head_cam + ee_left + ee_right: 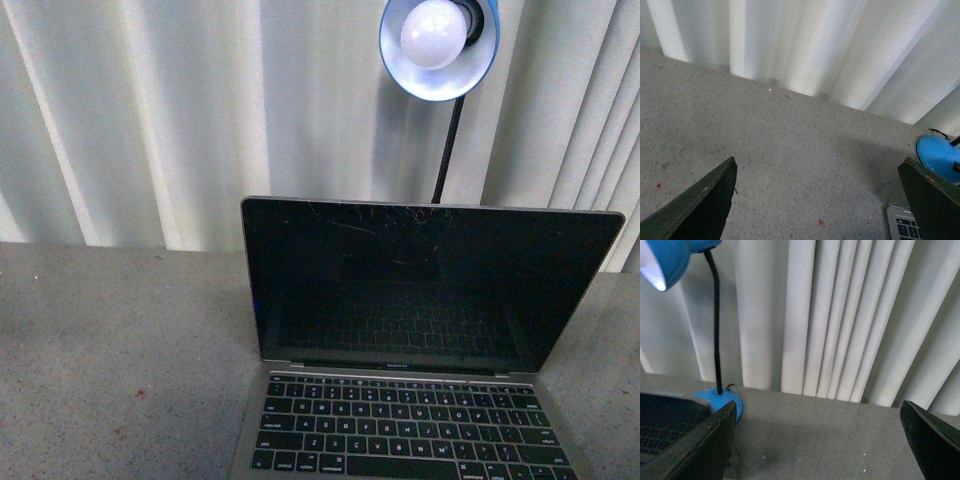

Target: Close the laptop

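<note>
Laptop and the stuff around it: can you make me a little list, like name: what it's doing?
laptop: open, screen dark and scratched
lamp: blue, standing behind the laptop
table: grey, speckled
left claw: open, empty, over bare table beside the laptop
right claw: open, empty, near the lamp's base
closing: not yet done

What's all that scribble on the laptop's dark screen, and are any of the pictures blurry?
Front view: light catches fine scratches on the black screen of the laptop, which also mirrors its keys; the lamp bulb looks washed-out white. Left wrist view: the left gripper shows fingers as dark, soft-edged wedges. Right wrist view: curtain bright, right gripper near-black.
</note>
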